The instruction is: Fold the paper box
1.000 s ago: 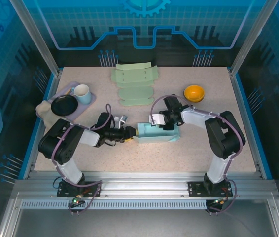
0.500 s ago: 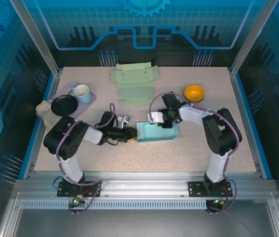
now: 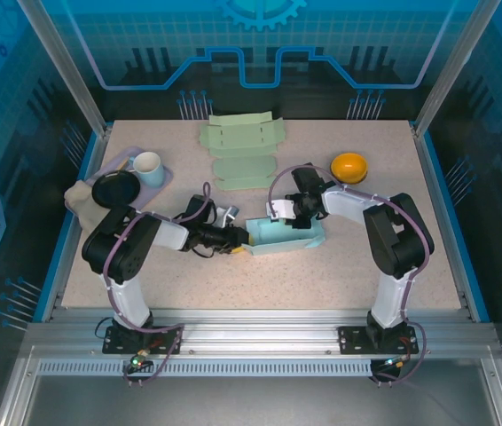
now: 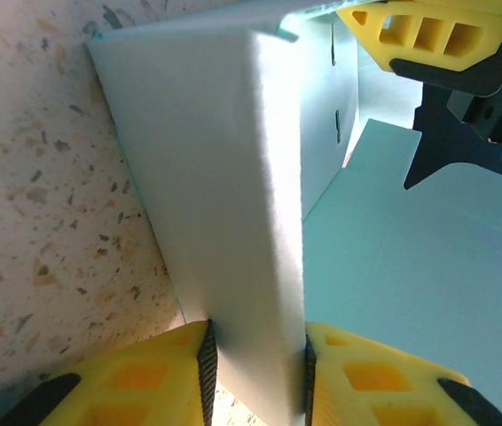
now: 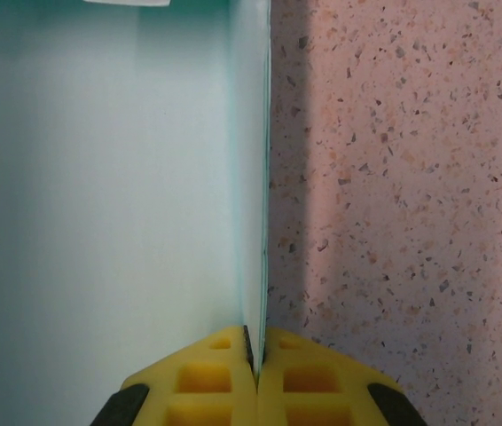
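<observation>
Mid-table, paper box (image 3: 300, 238): half-formed, lying between your two grippers.
Left gripper (image 3: 240, 238): your fingers (image 4: 145, 382) stand part open around its doubled end wall.
Right gripper (image 3: 287, 213): pinching the thin far wall, pads together.
Far edge: flat green sheets (image 3: 242, 135).

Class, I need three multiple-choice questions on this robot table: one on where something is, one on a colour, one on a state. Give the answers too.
1. The mug stands on its tray at the table's:
A right side; B left side; C middle.
2. The bowl is:
A blue; B black; C orange.
3. The right jaws are:
A shut on a wall of the paper box; B open above it; C shut on the bowl.

Answers:
1. B: the top view shows mug and tray by the left edge.
2. C: its colour is plain from above.
3. A: the right wrist view shows a thin wall pinched between them.
</observation>
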